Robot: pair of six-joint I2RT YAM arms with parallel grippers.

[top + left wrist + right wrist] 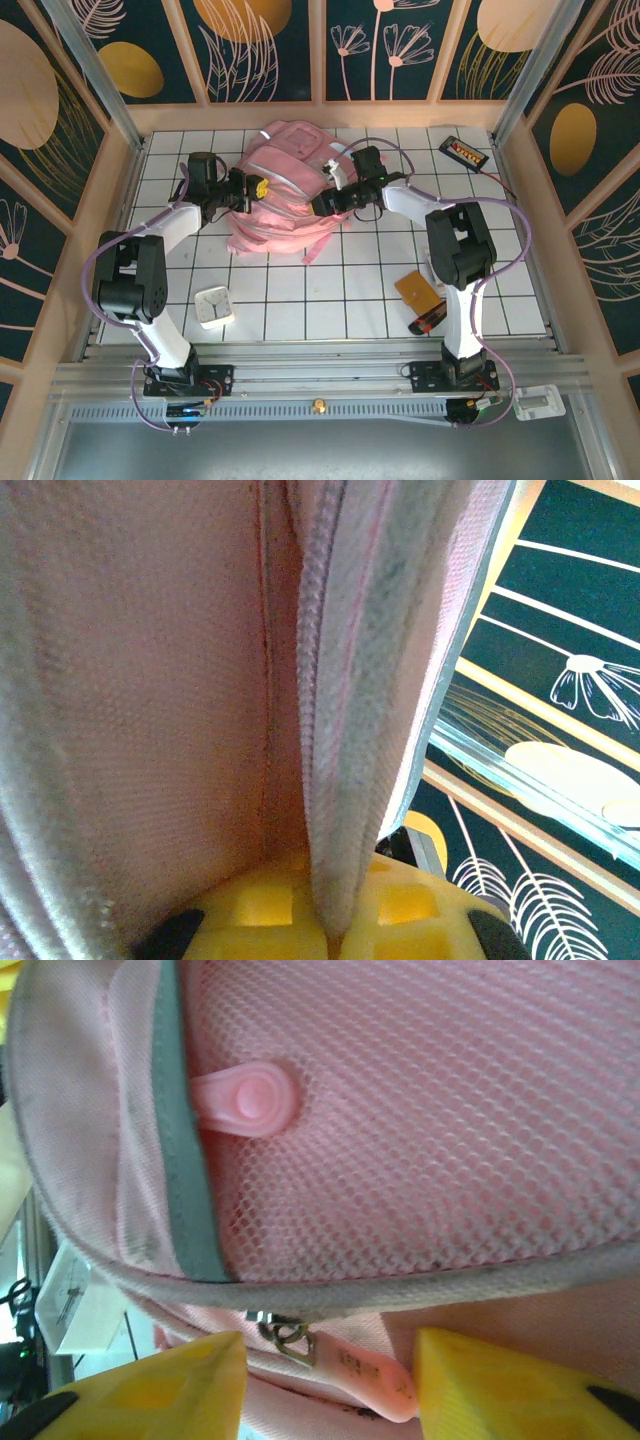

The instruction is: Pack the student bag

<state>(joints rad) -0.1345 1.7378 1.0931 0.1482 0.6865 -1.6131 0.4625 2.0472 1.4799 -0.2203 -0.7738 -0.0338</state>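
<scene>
The right pincer (pixel 330 1370) stood spread around the pink zipper pull (pixel 365 1378) of the backpack (pixel 285 200) just ahead of it. The left pincer (pixel 330 925) pinched the backpack's zipper edge. Closing off-centre, the fingers risked squeezing the slick pull out sideways.

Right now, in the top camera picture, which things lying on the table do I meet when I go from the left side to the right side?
small white clock → student bag → orange pad → black device with an orange label. The black and red marker is left out, because it lies level with the orange pad.
</scene>
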